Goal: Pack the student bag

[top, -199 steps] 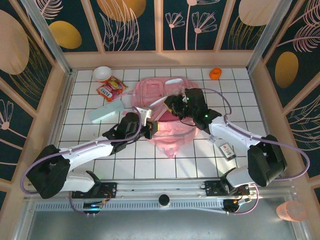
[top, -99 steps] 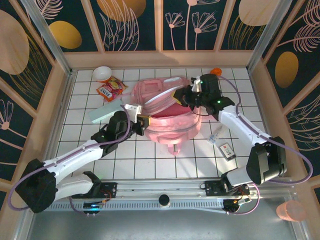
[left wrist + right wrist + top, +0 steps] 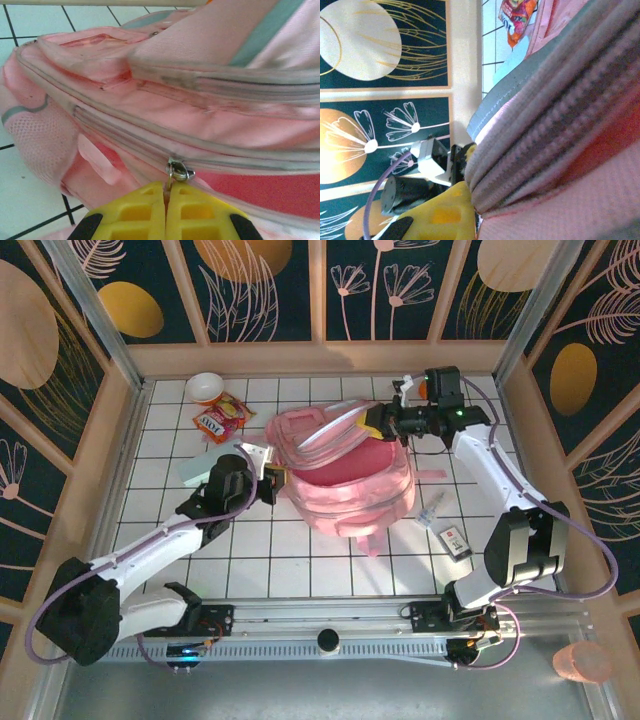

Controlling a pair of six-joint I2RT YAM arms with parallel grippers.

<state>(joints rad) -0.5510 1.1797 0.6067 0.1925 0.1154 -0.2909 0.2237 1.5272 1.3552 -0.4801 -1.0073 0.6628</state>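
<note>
Pinching the zipper pull in your clenched left tool, you anchor the student bag mid-bench. Your right tool grips its upper rim and holds it raised, likely to spread the mouth for packing.

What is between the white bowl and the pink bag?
A red and orange snack packet lies flat on the tiles, between the bowl and the bag. The top view shows it.

student bag central, bowl behind-left
</note>
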